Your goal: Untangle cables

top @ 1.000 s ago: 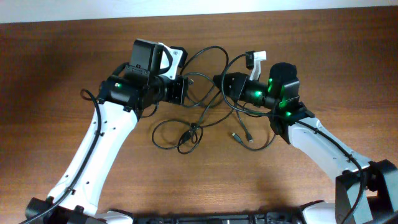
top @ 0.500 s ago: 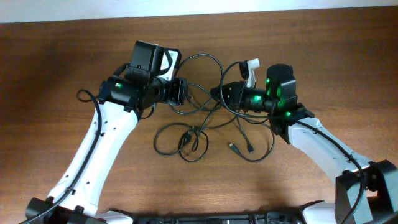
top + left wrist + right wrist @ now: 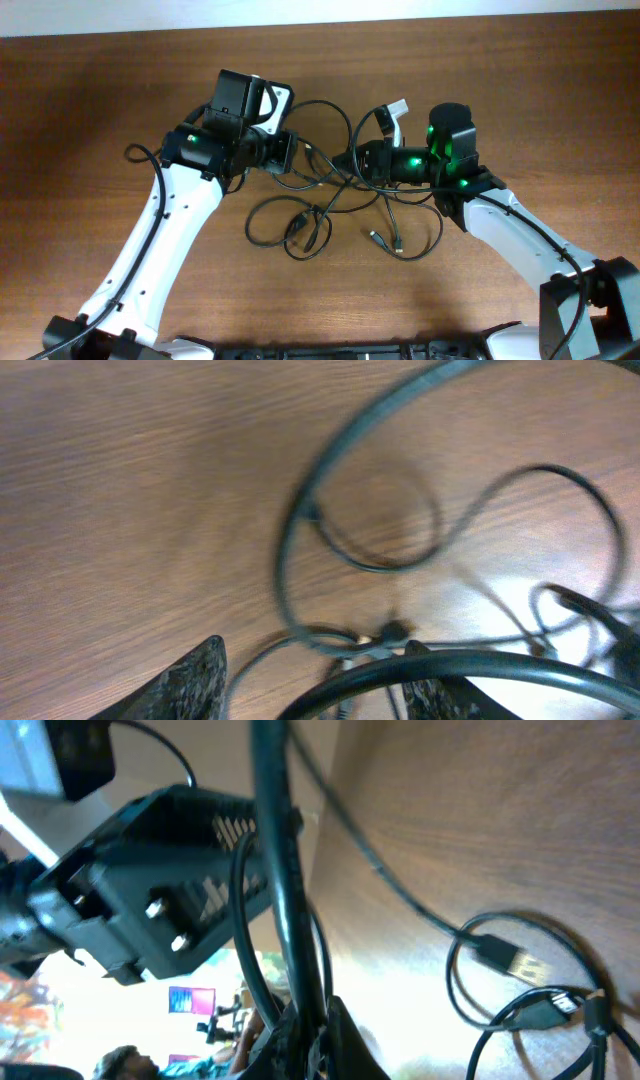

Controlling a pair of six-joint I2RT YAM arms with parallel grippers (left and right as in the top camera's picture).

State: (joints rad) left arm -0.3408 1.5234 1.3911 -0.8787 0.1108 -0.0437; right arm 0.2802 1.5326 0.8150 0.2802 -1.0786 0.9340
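The cables (image 3: 322,190) are thin black cords lying as tangled loops on the wooden table between my two arms, with small plugs (image 3: 386,241) at the loose ends. My left gripper (image 3: 292,150) sits at the tangle's left edge and is open. In the left wrist view a black cord (image 3: 470,664) runs across the gap between its fingers (image 3: 196,682), ungripped, and more loops (image 3: 288,550) lie beyond. My right gripper (image 3: 352,160) is at the tangle's right side, shut on a black cord (image 3: 276,870) that rises from its jaws (image 3: 312,1007).
A cable loop with a plug (image 3: 303,218) lies toward the table's front. A USB plug (image 3: 512,960) and coiled cord lie to the right in the right wrist view. The left arm's body (image 3: 150,890) is close in front of the right gripper. The table's far edge (image 3: 320,22) runs along the top.
My left gripper has gone from shut to open, letting go of its cord. The right gripper has drawn its cord toward the table's front, and the loops have bunched closer together.
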